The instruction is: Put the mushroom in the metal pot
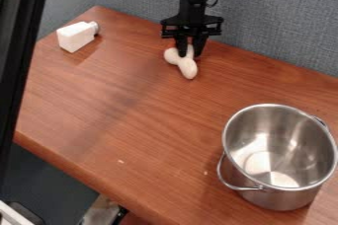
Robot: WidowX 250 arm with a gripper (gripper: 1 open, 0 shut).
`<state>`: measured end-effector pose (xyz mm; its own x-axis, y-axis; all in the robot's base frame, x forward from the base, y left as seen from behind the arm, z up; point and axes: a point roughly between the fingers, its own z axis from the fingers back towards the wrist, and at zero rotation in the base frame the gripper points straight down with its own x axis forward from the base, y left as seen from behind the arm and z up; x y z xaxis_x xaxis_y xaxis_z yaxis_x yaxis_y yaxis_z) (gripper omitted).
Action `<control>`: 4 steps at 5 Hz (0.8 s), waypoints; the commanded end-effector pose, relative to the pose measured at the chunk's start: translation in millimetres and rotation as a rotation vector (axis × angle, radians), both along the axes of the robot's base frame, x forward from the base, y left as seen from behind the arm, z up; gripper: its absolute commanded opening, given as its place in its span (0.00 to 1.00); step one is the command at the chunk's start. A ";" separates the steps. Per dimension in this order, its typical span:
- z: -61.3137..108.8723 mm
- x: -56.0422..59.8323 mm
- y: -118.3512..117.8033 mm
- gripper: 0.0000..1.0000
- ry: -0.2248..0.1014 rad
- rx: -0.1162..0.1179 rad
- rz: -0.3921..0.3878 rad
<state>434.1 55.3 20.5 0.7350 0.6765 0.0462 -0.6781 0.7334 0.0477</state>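
The mushroom (185, 62) shows as a small cream piece at the back of the wooden table (119, 101), hanging just under my gripper (192, 43). The black fingers point straight down and are shut on the mushroom's upper end. Whether its lower end touches the wood I cannot tell. The metal pot (224, 148), shiny and with nothing in it, stands at the front right, well away from the gripper, with its thin wire handle hanging down against its left side.
A white rectangular block (77, 37) lies at the table's back left corner. A dark vertical bar (27, 51) crosses the left side of the view. The table's front edge runs diagonally at the lower left.
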 end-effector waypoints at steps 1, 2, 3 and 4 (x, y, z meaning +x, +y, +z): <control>12.1 0.7 -30.9 0.00 -0.021 -0.035 -0.054; 22.4 -4.9 -30.0 0.00 -0.008 -0.043 -0.060; 18.8 -5.4 -35.0 0.00 0.002 -0.045 -0.100; 15.2 -5.7 -39.9 0.00 0.011 -0.047 -0.137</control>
